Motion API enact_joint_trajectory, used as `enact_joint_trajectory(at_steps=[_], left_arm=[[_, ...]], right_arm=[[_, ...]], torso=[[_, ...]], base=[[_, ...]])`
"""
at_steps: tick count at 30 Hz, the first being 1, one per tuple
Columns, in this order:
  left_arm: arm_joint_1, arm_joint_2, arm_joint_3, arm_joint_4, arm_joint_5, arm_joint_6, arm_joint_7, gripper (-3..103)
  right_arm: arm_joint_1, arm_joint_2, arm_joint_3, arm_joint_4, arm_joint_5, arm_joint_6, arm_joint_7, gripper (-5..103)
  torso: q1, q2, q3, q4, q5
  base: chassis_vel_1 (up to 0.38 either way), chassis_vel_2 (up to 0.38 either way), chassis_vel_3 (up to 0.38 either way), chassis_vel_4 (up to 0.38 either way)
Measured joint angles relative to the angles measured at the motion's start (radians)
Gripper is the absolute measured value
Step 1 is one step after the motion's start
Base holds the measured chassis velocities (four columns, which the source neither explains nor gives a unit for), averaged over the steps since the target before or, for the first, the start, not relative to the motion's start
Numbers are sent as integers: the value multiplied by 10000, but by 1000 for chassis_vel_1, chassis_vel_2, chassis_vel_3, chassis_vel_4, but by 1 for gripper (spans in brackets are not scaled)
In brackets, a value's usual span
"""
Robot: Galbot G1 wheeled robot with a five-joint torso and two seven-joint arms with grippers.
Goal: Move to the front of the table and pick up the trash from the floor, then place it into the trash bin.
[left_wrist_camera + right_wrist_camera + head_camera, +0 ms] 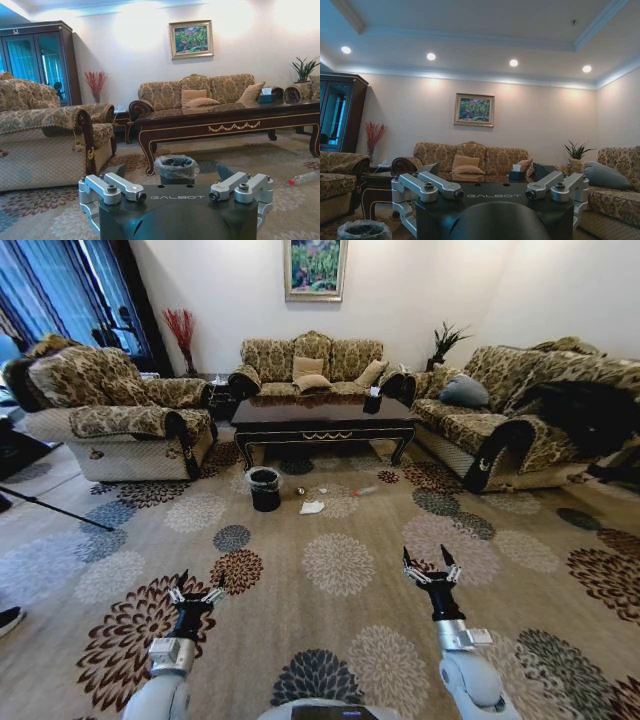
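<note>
While the table [322, 420] sits far off at twelve o'clock, approach step in hand: left gripper [196, 593] and right gripper [430, 567] both spread, empty (held low); trash [312, 507] on the floor [340, 565], just right of the trash bin [265, 488]; driving closer likely needed.

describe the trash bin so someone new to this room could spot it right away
Find the long dark-brown coffee table in front of the middle sofa. On the carpet by its front-left leg stands the trash bin: small, round, black, lined with a whitish plastic bag, unlike the flat white napkin beside it.
</note>
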Motion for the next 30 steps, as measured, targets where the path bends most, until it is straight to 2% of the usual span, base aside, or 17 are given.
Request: enact_joint_trajectory(at_steps=[10, 30], left_arm=[[-45, 5, -12, 110, -47, -126, 72, 100], [-114, -14, -48, 240, -157, -232, 144, 100]], right_arm=[[-12, 21, 13, 0, -5, 1, 3, 100], [38, 22, -10, -65, -7, 5, 8, 100]], torso=[[-167, -418, -252, -1, 1], [-412, -989, -576, -1, 0]], base=[[0, 0, 0, 0], [0, 0, 0, 0]])
